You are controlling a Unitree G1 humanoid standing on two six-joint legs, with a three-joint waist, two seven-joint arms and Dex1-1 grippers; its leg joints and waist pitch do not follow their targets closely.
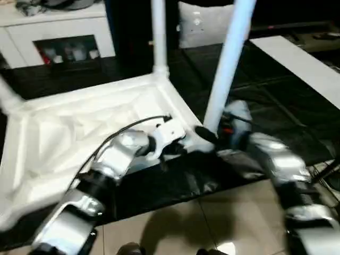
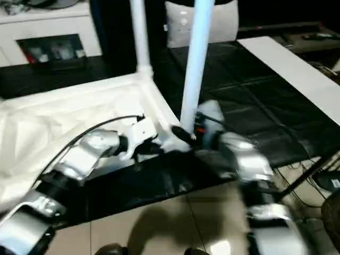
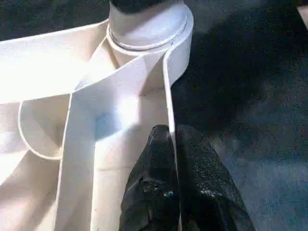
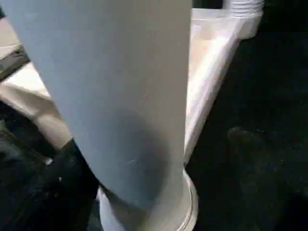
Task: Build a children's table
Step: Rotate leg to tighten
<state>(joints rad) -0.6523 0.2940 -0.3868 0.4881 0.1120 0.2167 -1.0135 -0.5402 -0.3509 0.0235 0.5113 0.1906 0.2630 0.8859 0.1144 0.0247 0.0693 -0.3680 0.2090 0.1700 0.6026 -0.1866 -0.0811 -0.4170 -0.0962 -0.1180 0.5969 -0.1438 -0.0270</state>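
Upturned children's table (image 1: 79, 127) on the dark floor mat (image 1: 276, 106), ribs up. Near-corner leg (image 1: 226, 69) rising almost upright, tilted slightly, just beside right gripper (image 1: 210, 133); jaw width hard to tell. Left gripper (image 3: 172, 144) jaws pinched on the rim wall (image 3: 168, 96) beside that socket.

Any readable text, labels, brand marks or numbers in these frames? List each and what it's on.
None readable.
table top, ribbed underside: plain white, no marks.
near leg and far leg: plain white tube, no print.
white cabinet: small items behind the dark glass, too blurred to tell if any carry text.
Small red spot on the right gripper: too blurred to tell if it is a label.
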